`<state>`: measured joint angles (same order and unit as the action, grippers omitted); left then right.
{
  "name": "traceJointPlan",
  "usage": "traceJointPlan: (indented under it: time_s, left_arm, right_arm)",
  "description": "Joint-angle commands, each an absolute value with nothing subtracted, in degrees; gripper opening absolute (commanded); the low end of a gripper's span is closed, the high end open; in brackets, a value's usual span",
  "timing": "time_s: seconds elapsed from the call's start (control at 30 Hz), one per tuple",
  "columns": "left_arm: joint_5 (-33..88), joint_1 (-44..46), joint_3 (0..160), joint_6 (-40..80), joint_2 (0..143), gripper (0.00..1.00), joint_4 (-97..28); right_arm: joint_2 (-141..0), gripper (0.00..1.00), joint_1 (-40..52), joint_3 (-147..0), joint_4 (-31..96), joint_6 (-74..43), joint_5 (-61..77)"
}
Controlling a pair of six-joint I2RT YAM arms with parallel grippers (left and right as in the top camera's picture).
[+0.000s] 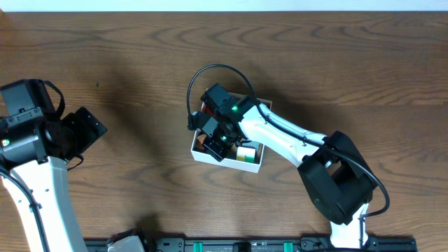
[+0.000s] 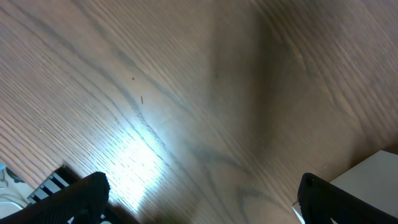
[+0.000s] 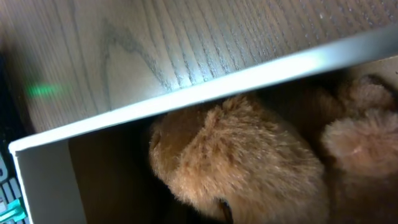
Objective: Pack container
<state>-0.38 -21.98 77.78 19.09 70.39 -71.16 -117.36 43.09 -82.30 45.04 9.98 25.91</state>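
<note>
The right gripper [image 1: 215,134], jaws together, hangs at mid-frame over the left half of the container [image 1: 207,155], above a plush toy [image 3: 242,155].

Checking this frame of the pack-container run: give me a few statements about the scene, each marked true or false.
1. The right pincer is down over the container. True.
2. The left pincer is shut on a toy. False: it is open and holds nothing, over bare table.
3. A brown plush toy lies inside the container. True.
4. The container stands at the left edge of the table, beside the left arm. False: it is near the middle, under the right arm, well apart from the left pincer.
</note>
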Motion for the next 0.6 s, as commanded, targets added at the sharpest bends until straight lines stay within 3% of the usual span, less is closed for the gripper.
traceJointPlan:
  time_s: [0.0, 0.57]
  left_arm:
    - [-0.6, -22.2, 79.0, 19.2, 70.2, 0.98, -71.4]
    - [-0.6, -22.2, 79.0, 19.2, 70.2, 0.98, -71.3]
  right_arm:
    - [-125.1, 0.02, 42.0, -78.7, 47.9, 10.0, 8.8]
    - [-113.4, 0.13, 42.0, -81.3, 50.9, 11.9, 8.9]
